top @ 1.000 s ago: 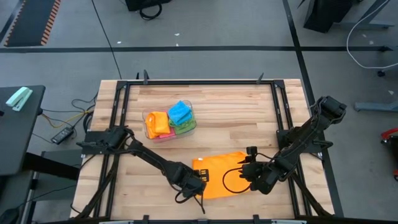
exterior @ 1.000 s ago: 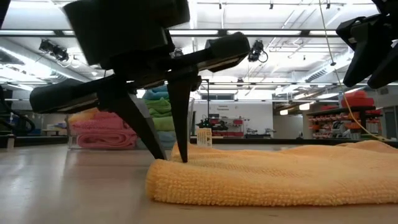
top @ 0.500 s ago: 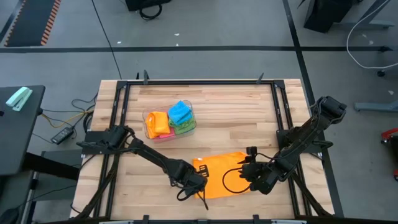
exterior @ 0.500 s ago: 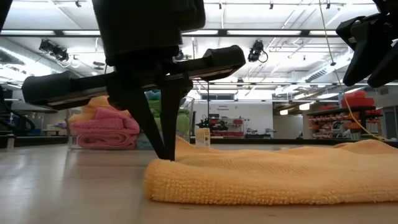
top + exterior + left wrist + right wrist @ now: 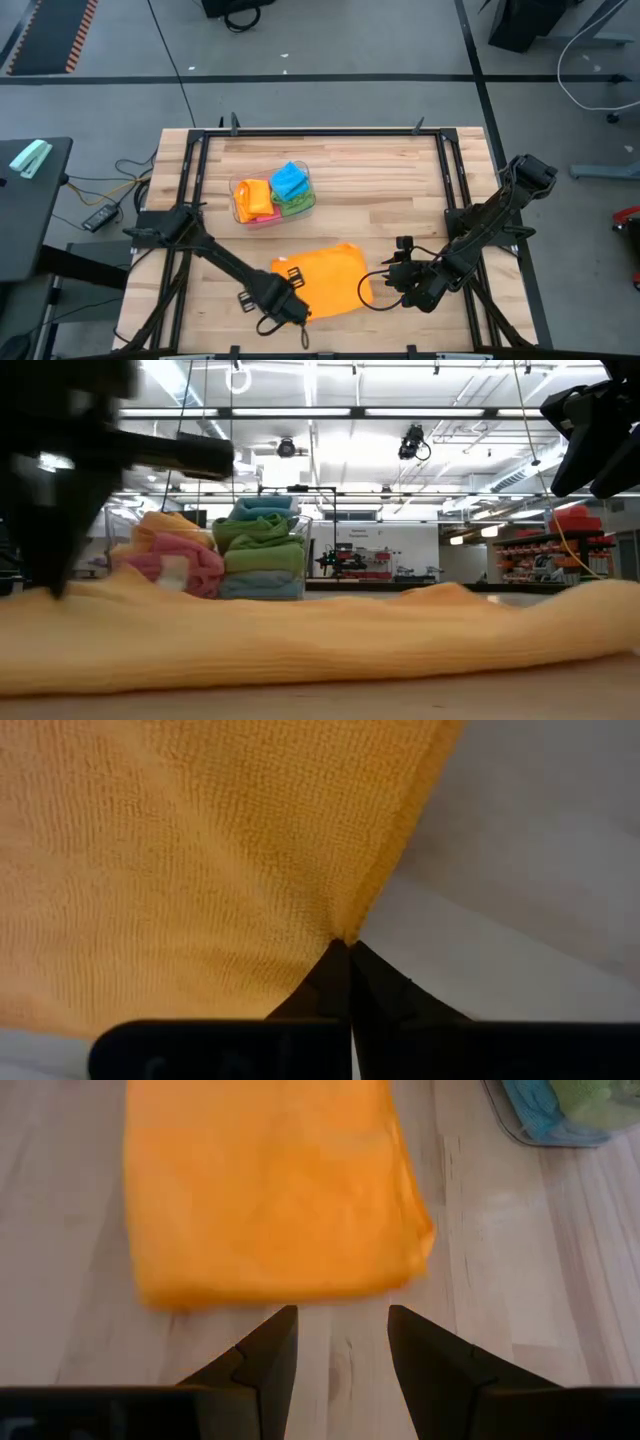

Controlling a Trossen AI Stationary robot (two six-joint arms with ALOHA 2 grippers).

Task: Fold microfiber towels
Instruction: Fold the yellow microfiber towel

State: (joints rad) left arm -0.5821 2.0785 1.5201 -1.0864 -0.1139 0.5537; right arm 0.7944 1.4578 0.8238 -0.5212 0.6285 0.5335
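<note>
Your left fingers (image 5: 345, 955) just pinched orange towel (image 5: 322, 280) corner, dragged it left across counter (image 5: 400, 190); right fingers (image 5: 340, 1345) spread, empty, beside towel; fold still ahead

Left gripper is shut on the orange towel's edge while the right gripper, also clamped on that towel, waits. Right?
Not quite. The right gripper stands open, clear of the orange towel, as the right wrist view shows. The left gripper is indeed shut on its edge.

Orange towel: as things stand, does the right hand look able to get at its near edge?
Probably yes. The right hand is open and faces the orange towel across bare wood. The left hand is shut on the towel's opposite side.
</note>
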